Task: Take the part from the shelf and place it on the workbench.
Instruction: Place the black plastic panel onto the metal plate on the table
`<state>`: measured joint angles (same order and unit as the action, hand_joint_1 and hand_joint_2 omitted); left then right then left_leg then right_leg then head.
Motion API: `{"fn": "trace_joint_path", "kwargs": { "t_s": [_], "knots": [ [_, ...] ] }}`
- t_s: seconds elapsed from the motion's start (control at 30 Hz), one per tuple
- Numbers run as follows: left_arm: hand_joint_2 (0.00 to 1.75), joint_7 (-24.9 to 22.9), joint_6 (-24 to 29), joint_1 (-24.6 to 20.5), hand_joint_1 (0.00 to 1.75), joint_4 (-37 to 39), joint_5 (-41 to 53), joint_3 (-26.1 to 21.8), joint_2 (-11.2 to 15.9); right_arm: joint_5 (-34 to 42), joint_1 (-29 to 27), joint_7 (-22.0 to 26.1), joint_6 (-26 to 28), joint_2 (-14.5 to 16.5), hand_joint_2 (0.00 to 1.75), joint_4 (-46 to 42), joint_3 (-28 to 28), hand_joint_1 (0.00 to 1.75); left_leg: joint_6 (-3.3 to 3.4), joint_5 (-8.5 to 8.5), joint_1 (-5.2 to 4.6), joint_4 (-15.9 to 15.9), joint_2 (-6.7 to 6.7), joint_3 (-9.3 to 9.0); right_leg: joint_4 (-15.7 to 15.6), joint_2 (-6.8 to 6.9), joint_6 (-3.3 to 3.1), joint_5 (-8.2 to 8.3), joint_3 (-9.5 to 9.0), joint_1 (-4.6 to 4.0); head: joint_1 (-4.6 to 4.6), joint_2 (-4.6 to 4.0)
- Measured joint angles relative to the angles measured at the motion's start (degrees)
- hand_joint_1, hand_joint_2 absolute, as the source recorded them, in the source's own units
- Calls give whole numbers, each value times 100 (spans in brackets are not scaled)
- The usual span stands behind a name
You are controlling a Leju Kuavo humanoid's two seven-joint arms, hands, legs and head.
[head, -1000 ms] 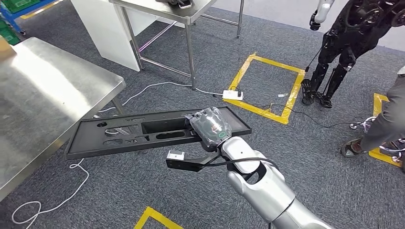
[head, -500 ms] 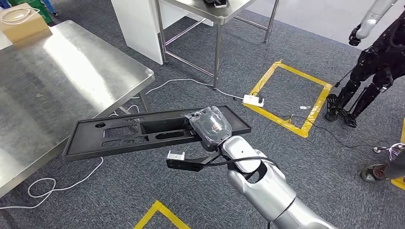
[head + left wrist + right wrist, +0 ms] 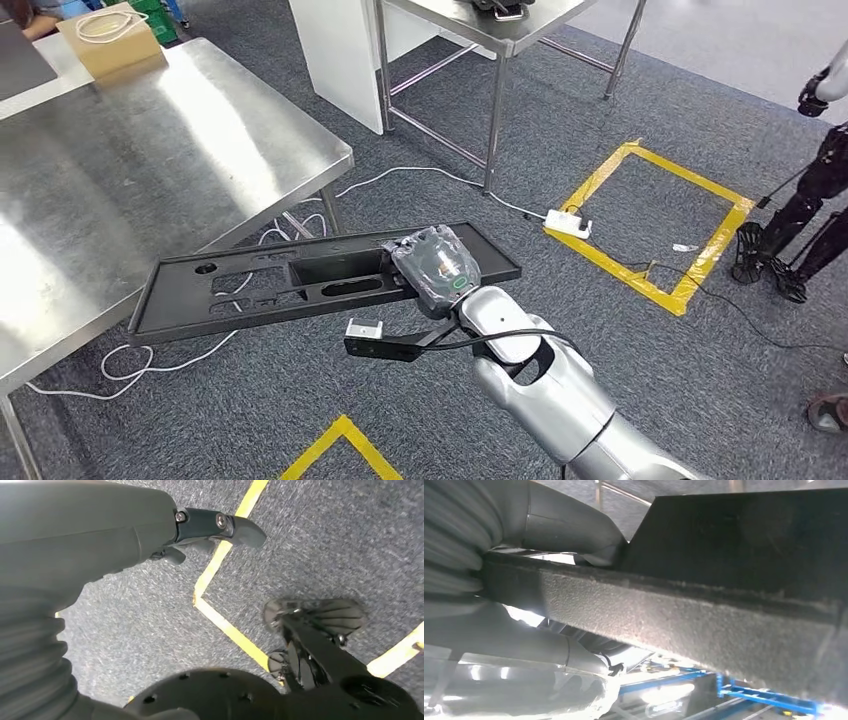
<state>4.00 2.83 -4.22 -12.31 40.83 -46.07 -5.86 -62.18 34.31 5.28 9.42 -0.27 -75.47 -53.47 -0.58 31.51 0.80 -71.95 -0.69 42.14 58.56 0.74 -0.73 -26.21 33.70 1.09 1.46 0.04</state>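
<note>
Right hand [image 3: 437, 268] clamped on long flat black plastic panel [image 3: 250, 285] with cut-outs, held level beside brushed steel workbench [image 3: 150, 170], above grey carpet [image 3: 640, 330], left hand [image 3: 100, 535] empty, fingers apart.

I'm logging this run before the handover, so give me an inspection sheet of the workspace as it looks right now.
Surface: steel workbench on the left, mostly bare; the part is not on it yet.
Job's things: long black part held roughly level above the carpet, beside the workbench's corner.
Clutter: cardboard box with a coiled white cord on top, at the workbench's far end.
Hands: right hand grips the part near its right end; left hand hangs over the floor, holding nothing.
Cables: white cable on the carpet under the workbench; white power strip by the yellow tape square.
Surroundings: second steel table behind; a black robot's legs at right.
</note>
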Motion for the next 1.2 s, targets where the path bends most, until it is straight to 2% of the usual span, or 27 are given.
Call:
{"fn": "trace_joint_path", "kwargs": {
  "t_s": [0.03,0.07,0.1,0.17,0.2,0.23,0.27,0.33,0.4,0.47,0.53,0.57,0.6,0.63,0.67,0.7,0.73,0.77,0.83,0.9,0.97,1.0,1.03,1.07,1.1,1.13,1.2],
  "knots": [
    [175,0,-1,-1,0,0,0,0,1,-1,-7,-1,0,-4,175,3,-8,173,-14,57,8,-247,29,143,1,61,-10,-8,-2,-9,-1,1],
    [175,-1,0,4,0,0,0,0,1,-2,-11,0,0,-6,175,7,-14,173,-23,0,16,-284,45,181,1,118,-17,-15,-4,-15,1,1],
    [175,-1,2,9,0,0,0,0,1,-3,-12,0,0,-6,175,9,-20,173,-22,-163,23,-80,65,92,2,170,-18,-23,-12,-18,0,1],
    [175,2,14,10,0,0,4,0,1,-3,-3,0,0,-3,175,10,-24,173,13,-558,10,752,229,-330,3,258,4,-49,-39,-37,2,1],
    [175,13,34,2,0,0,13,0,2,-3,4,0,1,-5,175,10,-23,173,44,-672,-11,1090,307,-506,3,295,27,-66,-50,-57,-3,1],
    [175,29,60,-7,0,0,23,0,4,-3,10,1,1,-7,175,10,-22,173,77,-713,-36,1289,362,-608,3,334,49,-80,-60,-77,-8,1],
    [175,50,90,-14,0,0,34,0,5,-3,15,1,2,-10,175,10,-22,173,106,-694,-62,1343,361,-627,0,375,73,-93,-67,-91,-17,1],
    [175,77,136,-16,0,1,52,0,4,-3,20,1,4,-11,175,10,-21,173,174,-710,-57,1377,249,-641,5,430,124,-123,-79,-97,-27,0],
    [175,83,167,-16,0,1,70,0,-3,-3,24,1,15,-19,175,10,-16,173,248,-744,-27,1432,156,-690,230,270,151,-254,-2,-94,-38,-1],
    [175,56,215,-30,0,1,92,0,-11,-5,8,1,38,-46,175,11,-9,173,299,-759,-11,1450,54,-715,913,38,117,-555,313,-72,-59,-1],
    [175,0,281,-43,0,2,107,0,-19,-10,-39,1,49,-76,175,22,-8,173,313,-760,-10,1447,-81,-717,1619,-34,120,-784,693,-48,-73,0],
    [175,-25,305,-44,0,2,109,0,-23,-13,-61,1,50,-83,175,28,-9,173,310,-758,-8,1445,-153,-719,1705,-43,162,-767,762,-35,-77,-1],
    [175,-42,318,-44,0,2,109,0,-28,-14,-74,1,50,-87,175,33,-9,173,303,-754,-4,1441,-226,-726,1546,-53,223,-654,711,-18,-78,-1],
    [175,-50,321,-44,0,2,109,0,-35,-14,-78,1,50,-87,175,34,-9,173,288,-746,3,1433,-296,-732,1181,-86,290,-476,557,11,-77,0],
    [175,-55,320,-44,0,2,107,-1,-40,-14,-77,1,50,-87,175,37,-9,173,261,-734,5,1417,-365,-728,748,-181,354,-294,374,50,-86,0],
    [175,-55,319,-47,0,2,101,-4,-44,-14,-73,2,50,-83,175,40,-9,173,228,-716,1,1392,-427,-716,395,-257,372,-152,216,76,-91,1],
    [175,-53,318,-48,0,2,90,-9,-46,-14,-72,3,50,-78,175,45,-10,173,192,-704,-5,1373,-476,-696,177,-318,357,-70,115,89,-91,1],
    [175,-49,317,-45,0,3,76,-17,-46,-16,-73,5,50,-72,175,50,-11,173,159,-700,-7,1360,-516,-674,99,-348,311,-43,79,82,-92,1],
    [175,-26,312,-26,0,5,60,-33,-45,-21,-71,7,50,-50,175,54,-11,173,105,-702,20,1357,-547,-647,94,-272,205,-26,64,54,-78,1],
    [175,27,302,-12,0,7,83,-39,-46,-23,-69,0,50,-33,175,51,0,173,61,-588,31,1177,-343,-569,75,-195,121,-18,40,56,-61,0],
    [175,83,278,-22,0,7,137,-39,-45,-32,-89,-22,51,-49,175,48,23,173,27,-267,25,563,-63,-284,66,-94,47,-34,12,40,-39,0],
    [175,102,264,-29,0,7,162,-39,-44,-44,-111,-36,52,-70,175,48,34,173,16,-93,29,162,1,-79,67,-36,21,-46,6,22,-33,0],
    [175,114,250,-34,0,7,190,-39,-43,-59,-141,-48,54,-94,175,48,48,173,13,11,32,-157,29,92,68,26,2,-56,2,5,-34,-1],
    [175,118,241,-37,0,7,211,-38,-43,-77,-171,-58,55,-114,175,48,63,173,17,14,32,-294,44,178,69,83,-10,-65,-1,-8,-33,-1],
    [175,114,236,-38,0,7,226,-38,-43,-94,-194,-67,56,-127,175,48,80,173,33,-91,31,-207,58,148,69,133,-18,-72,-7,-19,-33,0],
    [175,104,233,-44,0,7,239,-37,-43,-108,-207,-75,57,-133,175,46,101,173,63,-280,26,103,90,-4,68,178,-20,-81,-18,-30,-32,0],
    [175,73,247,-73,0,5,256,-36,-36,-136,-207,-94,56,-131,175,31,145,173,156,-599,-25,887,285,-413,65,254,-9,-104,-47,-64,-36,0]
  ]
}}
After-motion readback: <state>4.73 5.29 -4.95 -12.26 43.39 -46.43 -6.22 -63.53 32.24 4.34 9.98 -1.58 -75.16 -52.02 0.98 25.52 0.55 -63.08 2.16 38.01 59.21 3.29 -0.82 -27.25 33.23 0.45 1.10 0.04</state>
